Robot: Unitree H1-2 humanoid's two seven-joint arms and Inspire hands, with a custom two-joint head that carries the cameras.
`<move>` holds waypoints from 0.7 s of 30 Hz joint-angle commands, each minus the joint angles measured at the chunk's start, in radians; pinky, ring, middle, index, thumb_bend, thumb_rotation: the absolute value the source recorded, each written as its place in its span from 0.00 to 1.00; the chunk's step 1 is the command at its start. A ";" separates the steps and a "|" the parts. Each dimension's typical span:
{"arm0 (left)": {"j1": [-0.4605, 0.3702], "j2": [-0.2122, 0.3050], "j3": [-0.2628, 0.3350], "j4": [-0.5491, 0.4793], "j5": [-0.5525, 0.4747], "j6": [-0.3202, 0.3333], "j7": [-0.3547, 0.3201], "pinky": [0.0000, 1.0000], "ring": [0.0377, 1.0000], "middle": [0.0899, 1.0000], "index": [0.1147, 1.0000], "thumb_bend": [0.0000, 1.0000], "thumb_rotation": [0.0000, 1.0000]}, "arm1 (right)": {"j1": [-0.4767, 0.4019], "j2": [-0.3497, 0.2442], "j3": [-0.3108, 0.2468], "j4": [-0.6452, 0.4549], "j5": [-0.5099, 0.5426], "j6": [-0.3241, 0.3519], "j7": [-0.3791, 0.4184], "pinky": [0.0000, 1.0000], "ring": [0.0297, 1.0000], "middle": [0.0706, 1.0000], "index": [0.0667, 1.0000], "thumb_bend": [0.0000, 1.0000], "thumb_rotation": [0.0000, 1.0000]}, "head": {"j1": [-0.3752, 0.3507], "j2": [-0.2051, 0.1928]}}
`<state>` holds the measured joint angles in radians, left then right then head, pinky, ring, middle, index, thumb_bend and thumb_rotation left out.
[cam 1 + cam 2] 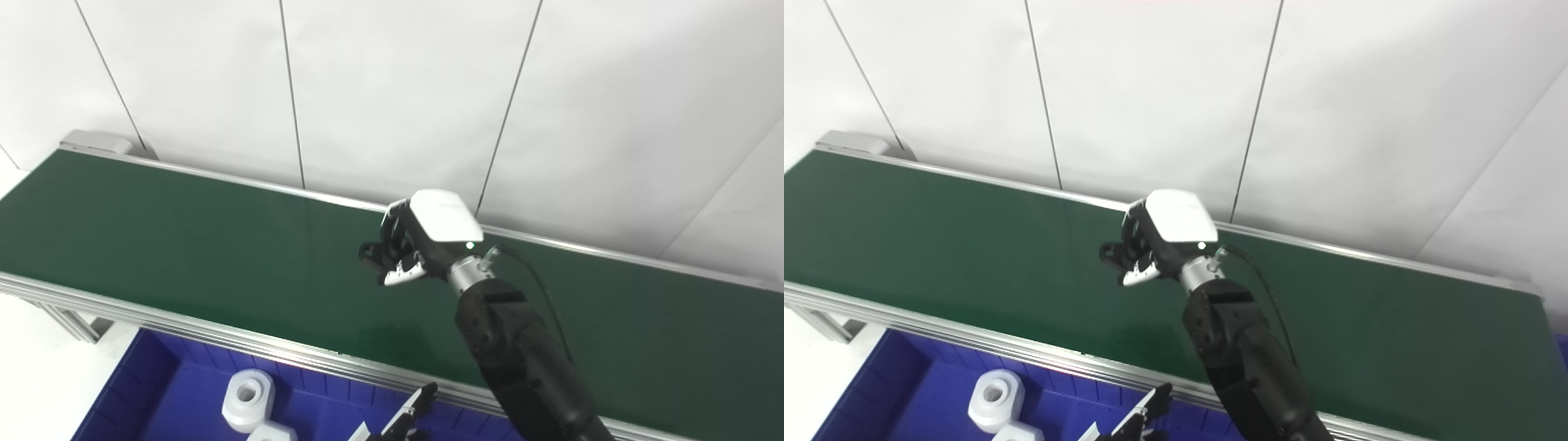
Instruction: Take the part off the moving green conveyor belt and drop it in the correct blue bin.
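Observation:
The green conveyor belt (184, 245) runs from left to right across the view, and I see no part on it. My right hand (407, 248) hovers over the middle of the belt. Its fingers are curled downward with the thumb apart from them, and it holds nothing I can see. Only the fingertips of my left hand (411, 415) show at the bottom edge, over the blue bin (153, 380). The bin sits below the belt's near rail. It holds two white hexagonal parts, one with a round hole (248, 399) and one cut off by the picture's edge (272, 432).
The belt's near aluminium rail (184, 327) separates the belt from the bin. A white panelled wall (398, 92) stands right behind the belt. The belt's left end has a grey end cap (98, 142).

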<state>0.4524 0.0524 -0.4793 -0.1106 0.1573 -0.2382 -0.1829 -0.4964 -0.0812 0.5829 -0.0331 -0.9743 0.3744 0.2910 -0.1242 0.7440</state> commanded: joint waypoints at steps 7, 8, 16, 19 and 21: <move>-0.013 0.042 0.061 -0.095 -0.130 0.029 -0.041 0.99 1.00 1.00 1.00 0.95 0.81 | 0.071 -0.045 -0.079 -0.276 -0.143 0.069 0.116 0.19 0.24 0.43 0.45 0.53 0.00 | -0.204 0.054; -0.013 0.047 0.070 -0.103 -0.147 0.038 -0.045 0.99 1.00 1.00 1.00 0.95 0.81 | 0.088 -0.049 -0.090 -0.301 -0.153 0.067 0.126 0.18 0.23 0.43 0.45 0.53 0.00 | -0.212 0.057; -0.027 0.087 0.127 -0.170 -0.187 0.100 -0.052 0.97 1.00 1.00 1.00 0.97 0.90 | 0.332 -0.035 -0.167 -0.552 -0.293 0.064 0.239 0.19 0.23 0.43 0.45 0.53 0.00 | -0.352 0.130; -0.033 0.100 0.144 -0.196 -0.188 0.125 -0.056 0.96 0.99 1.00 1.00 0.96 0.92 | 0.436 -0.011 -0.194 -0.621 -0.325 0.042 0.237 0.18 0.21 0.43 0.45 0.53 0.00 | -0.372 0.142; -0.038 0.110 0.156 -0.209 -0.202 0.139 -0.066 0.96 1.00 1.00 1.00 0.95 0.92 | 0.519 0.003 -0.206 -0.665 -0.351 0.027 0.240 0.19 0.24 0.43 0.45 0.53 0.00 | -0.385 0.150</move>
<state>0.4200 0.1472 -0.3310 -0.2850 -0.0171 -0.0959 -0.2390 0.0042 -0.0942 0.3861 -0.6504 -1.3031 0.4357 0.5429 -0.5092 0.8942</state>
